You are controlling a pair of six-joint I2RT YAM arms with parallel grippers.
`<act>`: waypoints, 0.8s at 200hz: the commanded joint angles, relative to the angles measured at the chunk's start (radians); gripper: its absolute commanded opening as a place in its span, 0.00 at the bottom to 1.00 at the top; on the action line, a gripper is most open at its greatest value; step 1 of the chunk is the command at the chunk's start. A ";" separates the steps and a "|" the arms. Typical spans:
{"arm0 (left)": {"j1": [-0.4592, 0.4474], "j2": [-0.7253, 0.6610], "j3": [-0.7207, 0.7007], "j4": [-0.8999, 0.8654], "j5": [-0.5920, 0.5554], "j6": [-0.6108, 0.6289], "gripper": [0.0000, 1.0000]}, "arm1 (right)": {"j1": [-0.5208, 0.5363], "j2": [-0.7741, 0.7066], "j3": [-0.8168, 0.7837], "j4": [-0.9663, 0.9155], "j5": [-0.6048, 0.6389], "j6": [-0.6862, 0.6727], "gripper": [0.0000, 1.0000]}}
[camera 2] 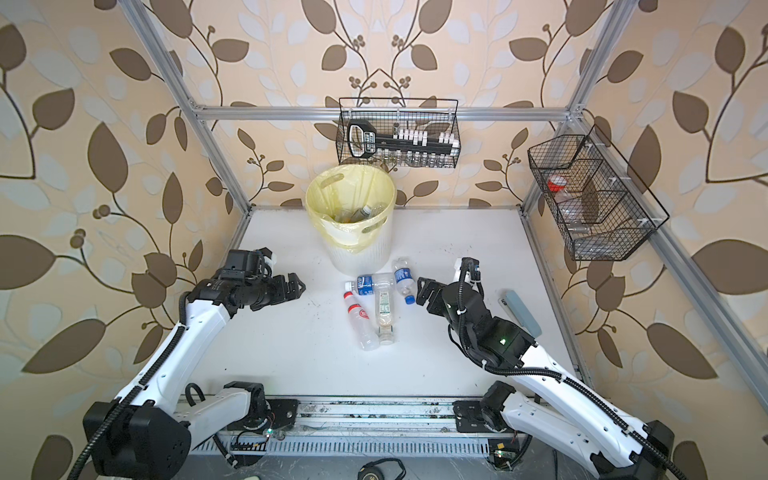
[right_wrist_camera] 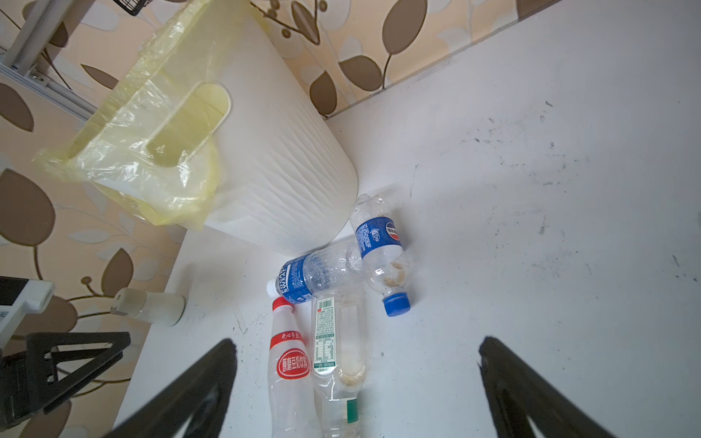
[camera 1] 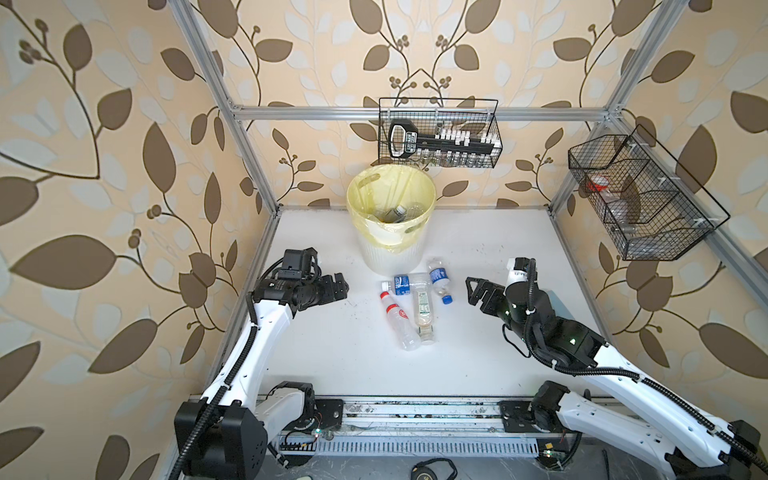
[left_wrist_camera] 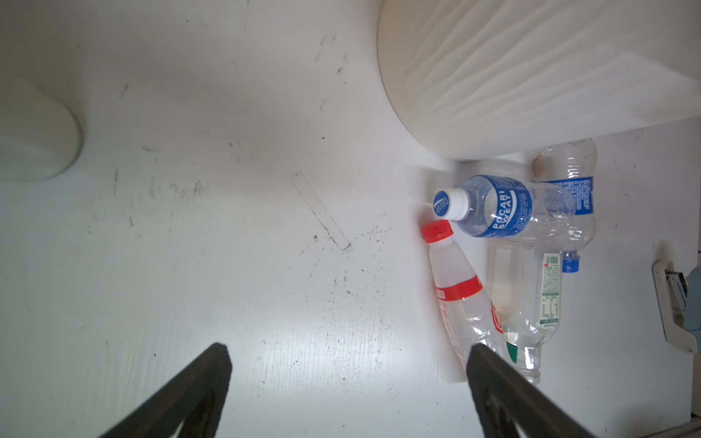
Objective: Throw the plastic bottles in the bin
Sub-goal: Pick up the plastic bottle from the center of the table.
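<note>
The left claw [camera 1: 340, 286] and the right claw [camera 1: 472, 291] hung wide open and empty over the counter [camera 1: 324, 357], flanking four bottles [camera 1: 423, 307] that lay in a touching heap between them. The blue-cap bottle [camera 1: 439, 280] lay nearest the right claw and the red-cap bottle [camera 1: 397, 318] nearest the left. Taking an outer bottle first, across its body and clear of its neighbours, looked the surest way to avoid scattering the rest. The bin [camera 1: 390, 253] stood just beyond the heap, much taller than a bottle, so any bottle would need a high lift. A few bottles lay inside it, their number unclear. Which bottle in the heap rested on which could not be settled. A grey-blue object [camera 2: 519, 311] behind the right claw, beside its arm, could not be identified.
</note>
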 commanded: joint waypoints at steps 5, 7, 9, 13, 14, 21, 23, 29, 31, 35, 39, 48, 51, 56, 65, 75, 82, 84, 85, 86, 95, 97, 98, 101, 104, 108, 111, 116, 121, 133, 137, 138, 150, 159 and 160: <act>-0.043 0.002 0.049 -0.033 -0.069 -0.167 0.99 | 0.005 -0.026 -0.019 -0.022 0.033 0.040 1.00; -0.050 0.005 0.050 -0.033 -0.069 -0.173 0.99 | 0.005 -0.027 -0.019 -0.023 0.034 0.041 1.00; -0.056 0.007 0.051 -0.034 -0.070 -0.178 0.99 | 0.005 -0.030 -0.020 -0.023 0.034 0.042 1.00; -0.069 0.013 0.053 -0.035 -0.067 -0.185 0.99 | 0.004 -0.032 -0.021 -0.027 0.037 0.043 1.00; -0.072 0.015 0.054 -0.035 -0.066 -0.186 0.99 | 0.005 -0.034 -0.021 -0.028 0.037 0.043 1.00; -0.093 0.026 0.059 -0.039 -0.058 -0.197 0.99 | 0.006 -0.038 -0.023 -0.032 0.039 0.047 1.00; -0.099 0.031 0.060 -0.041 -0.056 -0.200 0.99 | 0.006 -0.041 -0.023 -0.034 0.040 0.048 1.00; -0.115 0.039 0.063 -0.043 -0.055 -0.212 0.99 | 0.007 -0.046 -0.024 -0.039 0.043 0.051 1.00; -0.120 0.042 0.063 -0.043 -0.054 -0.216 0.99 | 0.006 -0.047 -0.024 -0.040 0.045 0.052 1.00; -0.129 0.048 0.063 -0.043 -0.052 -0.224 0.99 | 0.007 -0.052 -0.025 -0.045 0.048 0.054 1.00; -0.137 0.052 0.062 -0.043 -0.046 -0.232 0.99 | 0.006 -0.055 -0.026 -0.048 0.048 0.055 1.00; -0.156 0.063 0.057 -0.040 -0.034 -0.248 0.99 | 0.008 -0.063 -0.029 -0.055 0.055 0.058 1.00; -0.163 0.068 0.057 -0.040 -0.032 -0.254 0.99 | 0.008 -0.065 -0.030 -0.058 0.057 0.059 1.00; -0.177 0.075 0.057 -0.040 -0.028 -0.264 0.99 | 0.008 -0.070 -0.033 -0.061 0.060 0.062 1.00; -0.203 0.094 0.060 -0.045 -0.031 -0.286 0.99 | 0.009 -0.078 -0.039 -0.063 0.062 0.066 1.00; -0.232 0.120 0.067 -0.057 -0.042 -0.313 0.99 | 0.008 -0.087 -0.045 -0.065 0.067 0.072 1.00; -0.254 0.141 0.074 -0.061 -0.047 -0.329 0.99 | 0.009 -0.091 -0.051 -0.064 0.068 0.074 1.00; -0.261 0.146 0.076 -0.062 -0.049 -0.333 0.99 | 0.009 -0.092 -0.052 -0.064 0.069 0.075 1.00; -0.264 0.148 0.077 -0.063 -0.050 -0.335 0.99 | 0.009 -0.093 -0.052 -0.064 0.069 0.076 1.00; -0.267 0.151 0.078 -0.063 -0.051 -0.338 0.99 | 0.009 -0.092 -0.052 -0.064 0.069 0.077 1.00; -0.293 0.175 0.081 -0.060 -0.040 -0.353 0.99 | 0.009 -0.095 -0.058 -0.065 0.072 0.080 1.00; -0.299 0.179 0.081 -0.057 -0.035 -0.353 0.99 | 0.010 -0.096 -0.059 -0.065 0.071 0.080 1.00; -0.302 0.182 0.082 -0.055 -0.031 -0.353 0.99 | 0.010 -0.097 -0.060 -0.065 0.071 0.080 1.00; -0.314 0.187 0.084 -0.052 -0.029 -0.351 0.99 | 0.009 -0.098 -0.062 -0.064 0.072 0.082 1.00; -0.330 0.193 0.088 -0.051 -0.037 -0.350 0.99 | 0.009 -0.098 -0.064 -0.065 0.074 0.084 1.00; -0.351 0.199 0.092 -0.048 -0.054 -0.350 0.99 | 0.010 -0.099 -0.066 -0.065 0.073 0.084 1.00; -0.367 0.202 0.096 -0.044 -0.069 -0.350 0.99 | 0.009 -0.100 -0.068 -0.065 0.073 0.084 1.00; -0.391 0.203 0.099 -0.035 -0.089 -0.350 0.99 | 0.009 -0.100 -0.070 -0.066 0.075 0.086 1.00; -0.410 0.203 0.100 -0.022 -0.101 -0.352 0.99 | 0.010 -0.100 -0.072 -0.069 0.075 0.087 1.00; -0.440 0.205 0.100 0.010 -0.111 -0.363 0.99 | 0.009 -0.101 -0.073 -0.075 0.077 0.090 1.00; -0.445 0.208 0.102 0.017 -0.113 -0.367 0.99 | 0.009 -0.103 -0.074 -0.077 0.079 0.091 1.00; -0.447 0.209 0.102 0.018 -0.114 -0.368 0.99 | 0.009 -0.104 -0.074 -0.078 0.080 0.090 1.00; -0.464 0.229 0.117 0.031 -0.118 -0.372 0.99 | 0.009 -0.109 -0.078 -0.084 0.083 0.091 1.00; -0.473 0.251 0.132 0.024 -0.135 -0.379 0.99 | 0.009 -0.113 -0.082 -0.087 0.087 0.092 1.00; -0.474 0.253 0.134 0.024 -0.137 -0.381 0.99 | 0.009 -0.113 -0.083 -0.088 0.087 0.092 1.00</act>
